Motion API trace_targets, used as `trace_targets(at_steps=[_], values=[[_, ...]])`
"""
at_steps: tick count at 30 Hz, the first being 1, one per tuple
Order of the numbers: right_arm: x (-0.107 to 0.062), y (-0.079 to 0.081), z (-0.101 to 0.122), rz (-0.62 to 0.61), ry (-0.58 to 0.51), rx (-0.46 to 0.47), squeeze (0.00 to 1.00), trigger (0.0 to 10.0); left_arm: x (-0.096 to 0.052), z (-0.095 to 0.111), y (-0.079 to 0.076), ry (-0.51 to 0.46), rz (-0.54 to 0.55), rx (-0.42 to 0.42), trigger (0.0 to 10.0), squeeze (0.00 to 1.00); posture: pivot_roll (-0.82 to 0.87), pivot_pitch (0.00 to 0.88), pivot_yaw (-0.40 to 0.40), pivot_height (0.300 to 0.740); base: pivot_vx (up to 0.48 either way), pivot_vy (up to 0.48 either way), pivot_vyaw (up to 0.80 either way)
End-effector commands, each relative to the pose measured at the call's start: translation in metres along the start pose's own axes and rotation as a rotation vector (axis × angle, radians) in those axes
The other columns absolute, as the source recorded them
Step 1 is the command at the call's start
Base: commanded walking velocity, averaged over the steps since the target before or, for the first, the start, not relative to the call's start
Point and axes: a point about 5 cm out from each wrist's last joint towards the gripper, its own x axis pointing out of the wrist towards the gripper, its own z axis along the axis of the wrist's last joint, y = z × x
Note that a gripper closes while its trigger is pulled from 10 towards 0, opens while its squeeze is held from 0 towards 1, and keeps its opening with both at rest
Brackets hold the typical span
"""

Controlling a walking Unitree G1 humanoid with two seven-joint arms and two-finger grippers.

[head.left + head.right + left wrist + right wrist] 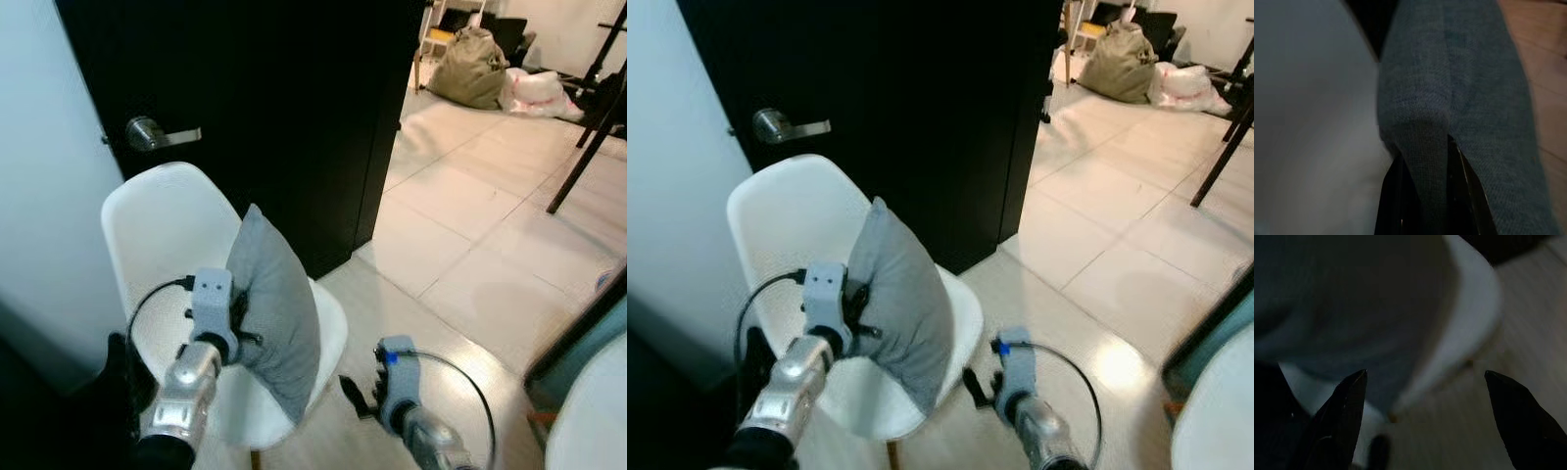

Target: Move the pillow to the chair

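My left pincer (238, 328) is pinching a fold of the grey pillow (277, 308); in the left wrist view its two black fingers (1393, 196) squeeze the cloth between them. The pillow is held on edge in the air over the seat of the white chair (162, 235), rising above and just ahead of that pincer, its lower corner overhanging the seat's front rim. My right pincer (361, 395) hangs spread apart, off the chair's front edge over the tiled floor (470, 235), clear of the pillow.
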Motion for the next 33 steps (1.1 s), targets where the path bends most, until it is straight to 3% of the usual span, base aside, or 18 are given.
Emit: trace_targets(at_steps=[1,10,20,24,25,27,29,33], values=[[0.005,0.012,0.004,0.033,-0.019,-0.001,0.00,10.0,0.000,0.007,0.011,-0.035,0.036,0.016,10.0,0.00,0.00,0.000,-0.024,0.740,0.480,0.000,0.80],[0.005,0.008,0.003,-0.001,-0.003,0.013,0.00,10.0,0.001,0.008,0.011,-0.035,0.032,0.017,10.0,0.00,0.00,0.000,-0.021,0.740,0.480,0.000,0.06],[0.004,0.007,0.001,-0.010,0.007,0.014,0.00,10.0,0.003,0.004,0.003,-0.008,0.003,0.028,10.0,0.00,0.00,0.000,-0.019,0.740,0.000,0.000,0.00],[0.004,0.006,0.000,-0.025,0.027,0.010,0.00,10.0,0.003,0.002,-0.008,-0.003,-0.090,-0.002,10.0,0.00,0.00,0.000,-0.021,0.740,0.000,0.000,0.00],[0.005,0.005,-0.001,-0.035,0.042,0.006,0.00,10.0,0.002,0.003,-0.022,-0.009,-0.210,-0.019,10.0,0.00,0.00,0.000,-0.025,0.740,0.000,0.000,0.00],[0.005,0.005,-0.002,-0.040,0.050,0.003,0.00,10.0,0.000,0.003,-0.028,-0.010,-0.272,-0.033,10.0,0.00,0.00,0.000,-0.025,0.740,0.000,0.000,0.00],[0.005,0.005,-0.003,-0.049,0.063,0.000,0.00,10.0,-0.003,0.002,-0.040,0.004,-0.394,-0.027,10.0,0.00,0.00,0.000,-0.026,0.740,0.000,0.000,0.00],[0.005,0.004,-0.004,-0.061,0.075,-0.005,0.00,10.0,-0.006,0.000,-0.046,0.028,-0.479,0.027,10.0,0.00,0.00,0.000,-0.024,0.740,0.000,0.000,0.00]])
